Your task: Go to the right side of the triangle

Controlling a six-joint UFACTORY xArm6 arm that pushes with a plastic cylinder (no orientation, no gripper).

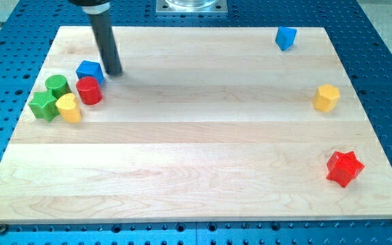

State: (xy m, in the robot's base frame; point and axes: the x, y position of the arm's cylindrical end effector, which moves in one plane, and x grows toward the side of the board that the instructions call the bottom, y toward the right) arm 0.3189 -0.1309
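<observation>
Camera view puts my tip (114, 72) near the board's upper left, just beside the right edge of the blue cube — touching or a hair apart, I cannot tell which. It is a bare rod end, pinching nothing. Below the cube cluster a red cylinder (88, 90), green cylinder (57, 85), green star (44, 105) and yellow block (69, 107). Far right on the wooden board (196, 170) — the blue triangle block (286, 37), a yellow hexagonal block (326, 98), a red star (344, 168)
</observation>
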